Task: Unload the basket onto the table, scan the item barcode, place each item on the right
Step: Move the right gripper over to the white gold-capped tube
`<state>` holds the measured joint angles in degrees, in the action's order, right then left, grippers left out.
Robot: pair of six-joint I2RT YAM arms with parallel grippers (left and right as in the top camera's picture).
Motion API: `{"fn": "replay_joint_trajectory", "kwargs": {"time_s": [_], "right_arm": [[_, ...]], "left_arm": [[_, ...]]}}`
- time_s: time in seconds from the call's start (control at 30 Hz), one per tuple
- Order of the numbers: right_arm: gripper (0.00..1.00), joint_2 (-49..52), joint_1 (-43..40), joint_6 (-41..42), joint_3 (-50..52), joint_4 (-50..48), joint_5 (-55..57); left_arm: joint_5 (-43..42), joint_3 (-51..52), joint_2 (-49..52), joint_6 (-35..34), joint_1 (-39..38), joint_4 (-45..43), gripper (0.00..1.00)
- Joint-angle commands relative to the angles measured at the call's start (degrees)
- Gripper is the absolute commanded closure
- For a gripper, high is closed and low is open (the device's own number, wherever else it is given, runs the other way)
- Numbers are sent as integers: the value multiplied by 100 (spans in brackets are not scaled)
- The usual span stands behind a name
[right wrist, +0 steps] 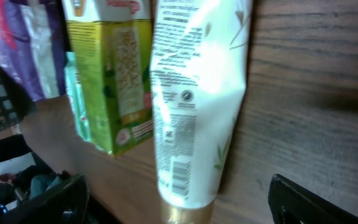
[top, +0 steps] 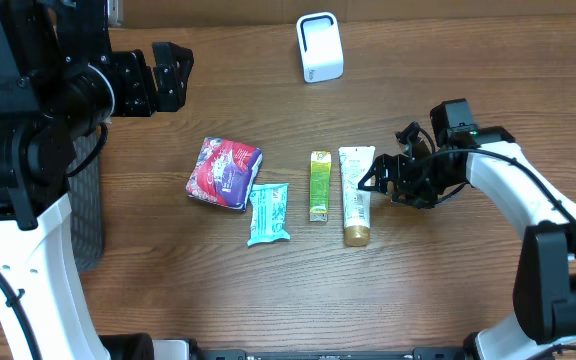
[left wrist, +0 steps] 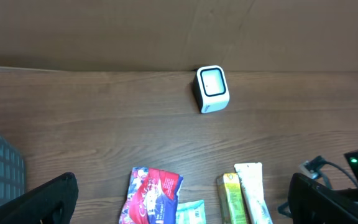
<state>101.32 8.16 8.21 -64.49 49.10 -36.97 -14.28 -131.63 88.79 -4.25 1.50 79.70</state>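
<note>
A white tube with a gold cap (top: 355, 195) lies on the table, rightmost in a row of items. Close up, the tube (right wrist: 194, 93) shows its barcode (right wrist: 179, 171) near the cap. My right gripper (top: 376, 178) is low at the tube's right side. It is open (right wrist: 179, 208), both fingers beside the tube's middle, neither touching it. The white scanner (top: 319, 47) stands at the back of the table, screen visible (left wrist: 212, 88). My left gripper (top: 178, 77) hangs open and empty high at the back left (left wrist: 179, 208).
Left of the tube lie a green box (top: 319, 185), a teal packet (top: 268, 213) and a purple-red packet (top: 224, 172). A dark mesh basket (top: 86, 200) stands at the table's left edge.
</note>
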Motion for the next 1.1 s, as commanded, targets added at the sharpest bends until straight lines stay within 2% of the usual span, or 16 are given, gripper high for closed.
{"fn": "replay_joint_trajectory", "kwargs": {"time_s": [0.0,0.43,0.73,0.9,1.0,1.07], "right_arm": [[8,173,129,-118,42,-173,160],[10,240,437,-39,52,-514,389],[10,247,614,522,404,-997,396],[24,247,649,1010,455,-1134,391],[43,247,732,1178,452,-1099,393],[44,236,754,1176,439,-1005,417]], "left_arm": [[11,-57,9,105,9,-17,0],[11,-57,9,105,9,-17,0],[11,-57,9,105,9,-17,0],[11,-57,9,105,9,-17,1],[11,-57,9,105,9,-17,0],[11,-57,9,107,9,-17,0]]}}
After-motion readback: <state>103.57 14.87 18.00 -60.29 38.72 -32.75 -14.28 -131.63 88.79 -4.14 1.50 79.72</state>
